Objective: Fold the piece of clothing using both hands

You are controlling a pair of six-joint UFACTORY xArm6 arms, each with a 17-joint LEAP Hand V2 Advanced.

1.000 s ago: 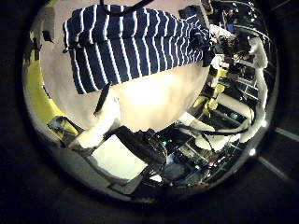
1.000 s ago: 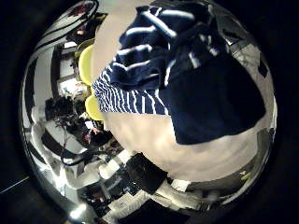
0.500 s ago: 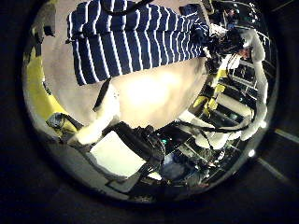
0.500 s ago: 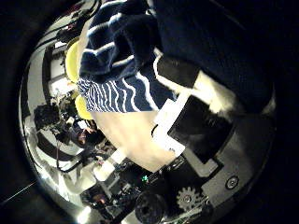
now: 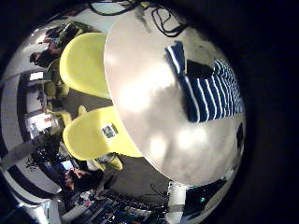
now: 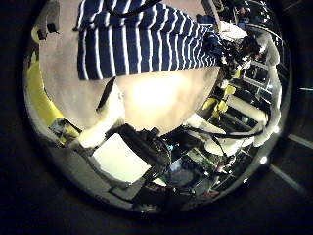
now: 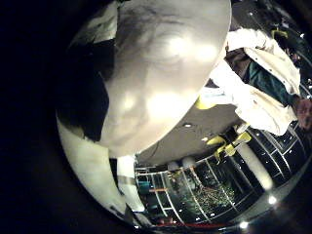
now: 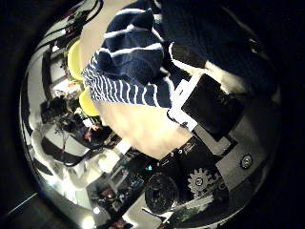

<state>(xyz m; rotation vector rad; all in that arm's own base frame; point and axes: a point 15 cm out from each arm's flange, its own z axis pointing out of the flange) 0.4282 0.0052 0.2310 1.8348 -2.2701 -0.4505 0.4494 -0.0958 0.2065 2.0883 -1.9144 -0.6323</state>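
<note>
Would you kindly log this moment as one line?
striped shirt on table | right robot hand at shirt | left robot hand above

No text, label, number or sign can be read in any view. A small dark label sits on a yellow chair (image 5: 101, 133) beside the table, too small to read.

Round pale table (image 5: 140, 103); yellow chairs (image 5: 89, 61) beside.
</note>
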